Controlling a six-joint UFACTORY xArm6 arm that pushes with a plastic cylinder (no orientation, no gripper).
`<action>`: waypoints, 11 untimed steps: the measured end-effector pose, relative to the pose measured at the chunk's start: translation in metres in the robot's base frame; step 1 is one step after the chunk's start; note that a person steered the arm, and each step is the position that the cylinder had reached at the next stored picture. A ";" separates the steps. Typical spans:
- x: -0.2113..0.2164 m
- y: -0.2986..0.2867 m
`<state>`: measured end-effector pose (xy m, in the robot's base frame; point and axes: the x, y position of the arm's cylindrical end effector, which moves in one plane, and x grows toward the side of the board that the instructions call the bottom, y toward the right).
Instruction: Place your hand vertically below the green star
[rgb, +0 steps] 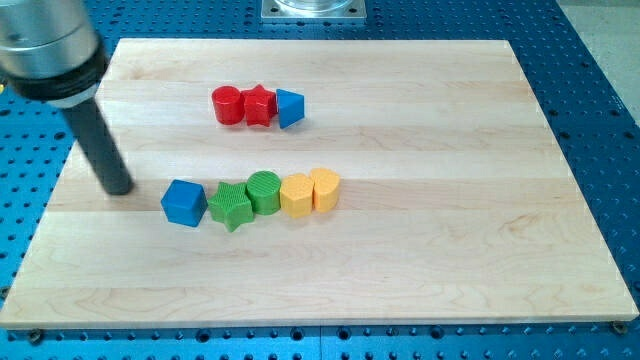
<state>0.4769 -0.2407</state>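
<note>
Tip (120, 188) of my rod rested on the wooden board (420, 260) at the view's left, to the left of the blue cube (184, 203) and apart from it. Rod ended plain, with nothing to spread, press together or pinch.

Green star (230, 206) sat in the lower row, touching the blue cube on its left and the green cylinder (264, 190) on its right. Row continued rightward with a yellow block (296, 195) and a second yellow block (325, 188), shapes unclear.

Upper row: red cylinder (228, 105), red star (259, 104), blue triangular block (290, 108), all touching.

Blue perforated table (600, 120) surrounded the board. No writing or labels could be read.
</note>
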 end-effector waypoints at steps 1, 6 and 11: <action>0.046 -0.019; 0.096 0.186; 0.060 0.099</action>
